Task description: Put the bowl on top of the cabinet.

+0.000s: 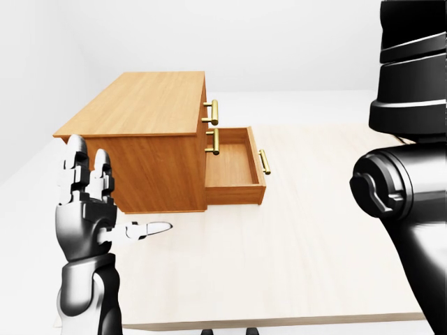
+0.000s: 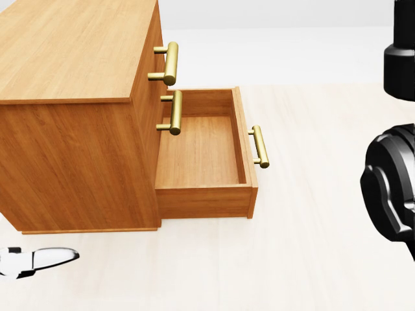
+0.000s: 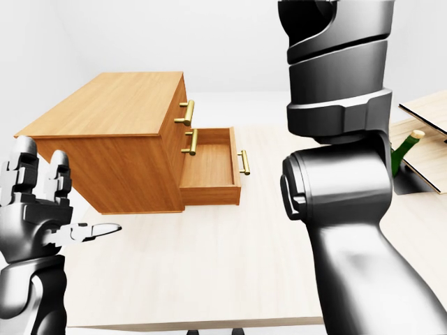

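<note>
A: Cabinet (image 2: 71, 52), what is it made of?
B: Warm orange wood grain. It's a plain box with a flat top and square edges. It has round brass bar handles (image 2: 170, 63) on short posts. The bottom drawer (image 2: 201, 149) is pulled out and forms a shallow tray with thin walls.

A: Room to move?
B: A pale planked surface (image 2: 311, 246) runs wide to the right of the drawer in the head view. Its near edge shows along the bottom of the left-eye view.

A: Hands?
B: The left hand (image 1: 85, 209) is glossy grey and white. It stands upright at lower left, apart from the cabinet. Its fingers (image 1: 73, 164) are straight up and spread, the thumb (image 1: 150, 228) sticks out to the right, and it holds nothing. The right arm (image 3: 342, 181) is black, ribbed and shiny, and exits the top edge. The right hand is out of frame, so its grip can't be told.

A: Bowl?
B: The bowl isn't visible in any view. A green bottle (image 3: 404, 150) and a light board (image 3: 427, 112) are cut off at the right edge of the right-eye view.
</note>
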`<state>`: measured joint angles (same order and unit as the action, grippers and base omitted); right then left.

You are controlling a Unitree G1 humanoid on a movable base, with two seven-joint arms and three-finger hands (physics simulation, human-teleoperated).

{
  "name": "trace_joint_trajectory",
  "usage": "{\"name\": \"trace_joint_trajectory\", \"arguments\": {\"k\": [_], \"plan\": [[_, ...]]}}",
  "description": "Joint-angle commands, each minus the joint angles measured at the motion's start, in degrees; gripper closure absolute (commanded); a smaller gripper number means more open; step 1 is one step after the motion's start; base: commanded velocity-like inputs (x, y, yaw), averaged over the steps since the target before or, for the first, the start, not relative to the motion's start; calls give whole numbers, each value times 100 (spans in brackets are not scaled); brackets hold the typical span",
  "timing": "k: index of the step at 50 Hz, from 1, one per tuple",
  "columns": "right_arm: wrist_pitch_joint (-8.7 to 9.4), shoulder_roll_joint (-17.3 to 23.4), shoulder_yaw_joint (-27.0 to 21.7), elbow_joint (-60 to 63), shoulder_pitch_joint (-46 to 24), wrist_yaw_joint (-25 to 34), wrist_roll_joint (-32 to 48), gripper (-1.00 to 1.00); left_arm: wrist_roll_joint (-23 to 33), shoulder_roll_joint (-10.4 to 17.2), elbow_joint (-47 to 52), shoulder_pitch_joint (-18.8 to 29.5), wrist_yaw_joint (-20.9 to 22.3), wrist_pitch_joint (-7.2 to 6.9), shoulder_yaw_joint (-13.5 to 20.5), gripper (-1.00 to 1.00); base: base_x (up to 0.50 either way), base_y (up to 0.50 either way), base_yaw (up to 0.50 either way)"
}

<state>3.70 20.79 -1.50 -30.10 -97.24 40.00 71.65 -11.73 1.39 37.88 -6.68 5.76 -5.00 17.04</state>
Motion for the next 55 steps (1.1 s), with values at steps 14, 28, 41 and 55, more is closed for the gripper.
{"name": "trace_joint_trajectory", "arguments": {"k": [14,28,41,55], "plan": [[-69,-1215,435,-241,-465,0,43,100,-71,61,-1,61,-45,0,105,-100,0,0,0],[-74,-1639,531,325,-57,0,162,100,-58,49,-7,57,-42,0,91,-100,0,0,0],[-78,-1770,525,531,298,0,272,100,-28,-7,-242,-50,39,0,70,-100,0,0,0],[-144,-1989,617,1061,1045,0,530,100,-59,47,-49,35,-17,0,97,-100,0,0,0]]}}
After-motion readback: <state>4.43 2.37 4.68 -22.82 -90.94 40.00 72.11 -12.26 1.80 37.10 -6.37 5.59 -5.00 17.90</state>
